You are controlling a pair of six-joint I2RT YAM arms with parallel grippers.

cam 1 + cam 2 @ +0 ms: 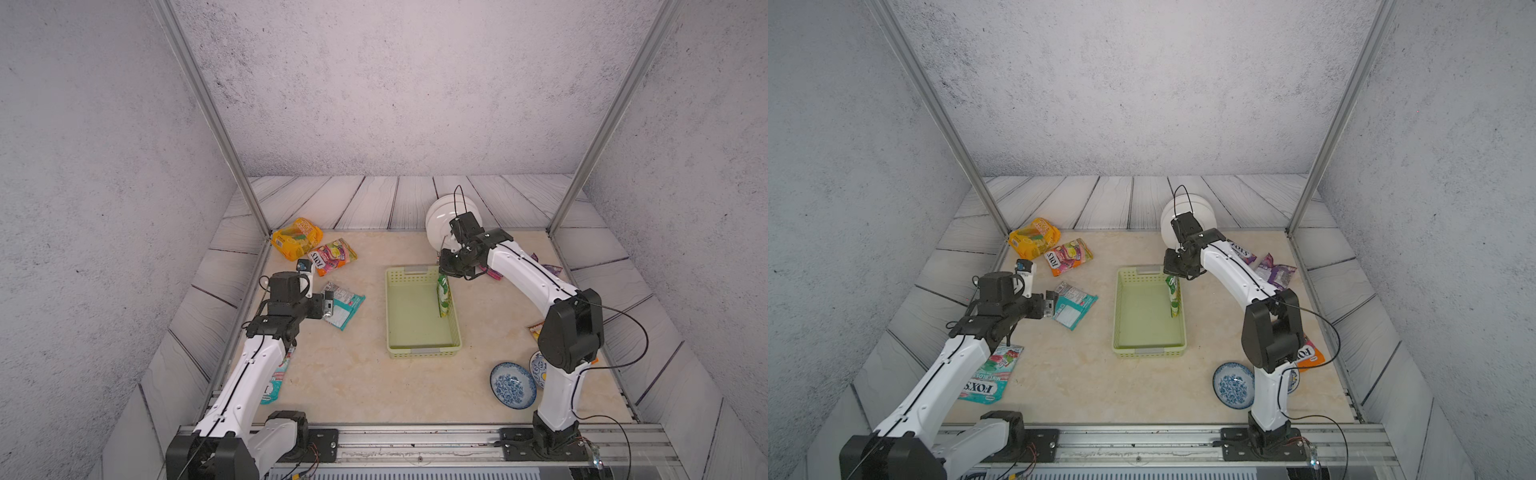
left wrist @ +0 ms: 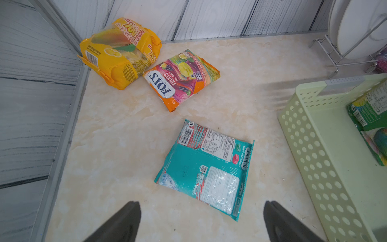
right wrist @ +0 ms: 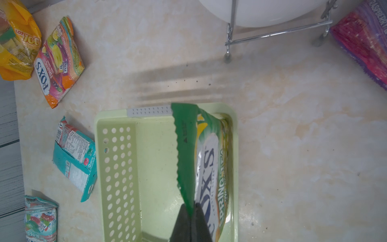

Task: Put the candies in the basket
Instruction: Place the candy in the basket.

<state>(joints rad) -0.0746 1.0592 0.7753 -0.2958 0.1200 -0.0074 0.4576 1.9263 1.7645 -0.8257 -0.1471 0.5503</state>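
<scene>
Right pincer [image 3: 191,206] is pressed tight on the top seal of the green packet [image 1: 444,296]. The packet hangs upright inside the basket [image 1: 390,316], hard along the wall on the right arm's side. Risk: let go like this, it may stay propped on that wall or flop over the rim.

Left pincer [image 2: 202,209] is spread wide and empty, just short of the teal packet [image 2: 207,167]. That's flat glossy film, so the tips could skid.

Orange-pink packet [image 2: 182,77] and yellow bag [image 2: 119,52] sit on the worktop near the back corner. Purple packets [image 1: 1277,272] lie behind the right arm. Plate rack [image 3: 278,33] and blue bowls [image 1: 513,384] are nearby but don't block the basket.
</scene>
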